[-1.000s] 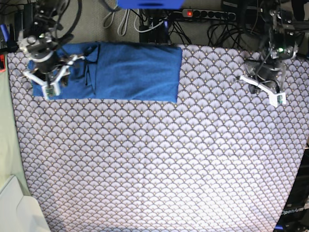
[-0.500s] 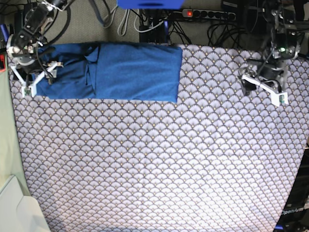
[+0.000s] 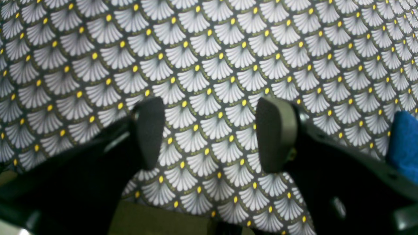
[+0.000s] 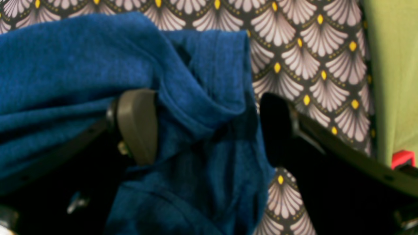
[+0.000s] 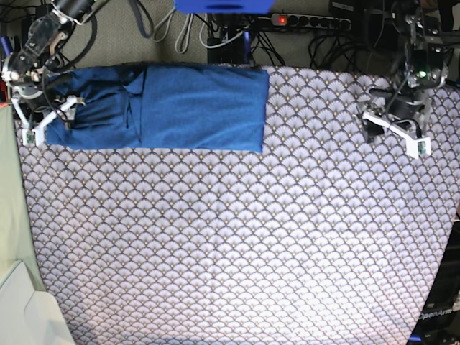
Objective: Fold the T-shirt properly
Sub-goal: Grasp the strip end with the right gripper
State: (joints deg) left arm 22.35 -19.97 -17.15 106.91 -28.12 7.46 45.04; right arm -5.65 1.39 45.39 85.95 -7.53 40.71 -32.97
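Note:
The blue T-shirt [image 5: 187,106] lies folded into a long rectangle along the far left of the scallop-patterned table cover [image 5: 237,237]. My right gripper [image 5: 49,118] is at the shirt's left end. In the right wrist view the right gripper [image 4: 209,127] is open, and a bunched fold of the T-shirt [image 4: 196,98] lies loose between its pads [image 4: 137,125]. My left gripper [image 5: 394,133] hovers over the far right of the cover, well away from the shirt. The left wrist view shows the left gripper [image 3: 209,130] open, with only the patterned cover between its fingers [image 3: 276,133].
A power strip [image 5: 309,21] and tangled cables lie beyond the table's far edge. A green surface [image 5: 11,215] borders the left side, with a white box [image 5: 29,316] at the near left corner. A sliver of blue cloth [image 3: 405,143] shows at the left wrist view's right edge.
My right gripper has moved left and down, from over the shirt's left part to its very end. The shirt's left end has shifted slightly. The left arm has barely moved.

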